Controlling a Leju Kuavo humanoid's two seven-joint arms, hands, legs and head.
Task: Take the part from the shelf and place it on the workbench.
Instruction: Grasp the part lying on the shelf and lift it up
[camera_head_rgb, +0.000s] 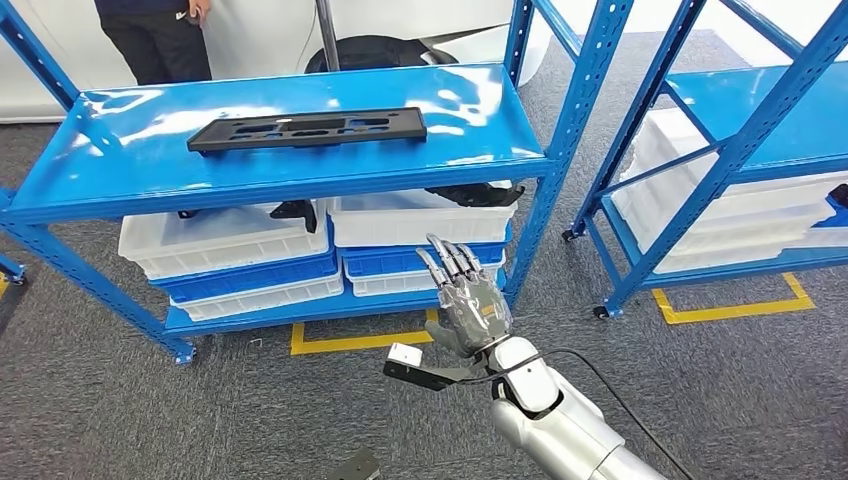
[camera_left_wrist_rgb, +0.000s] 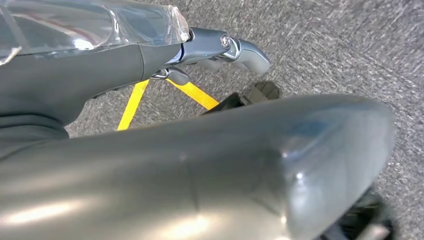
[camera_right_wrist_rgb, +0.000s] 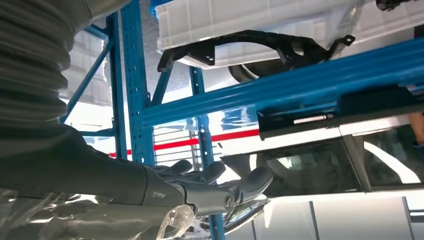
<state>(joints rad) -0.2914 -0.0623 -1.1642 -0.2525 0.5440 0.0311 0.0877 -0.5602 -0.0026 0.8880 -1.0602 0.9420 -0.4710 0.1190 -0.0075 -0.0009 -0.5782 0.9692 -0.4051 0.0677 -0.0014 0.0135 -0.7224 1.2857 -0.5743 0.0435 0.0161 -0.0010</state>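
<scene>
Flat black rectangular plastic part (camera_head_rgb: 308, 129) with cut-outs is lying on the glossy blue metal shelf (camera_head_rgb: 120, 170), top level. Right hand (camera_head_rgb: 466, 300) is hovering below it, fingers extended, holding nothing. Left hand (camera_left_wrist_rgb: 220, 50) is hanging over grey carpet; grasp unclear.

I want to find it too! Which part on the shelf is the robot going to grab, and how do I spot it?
Look at the big blue shelf ahead of the right hand. On its shiny top level lies a long flat black part with cut-out holes. Unlike the other black parts, it sits bare, not in a white bin.
</scene>
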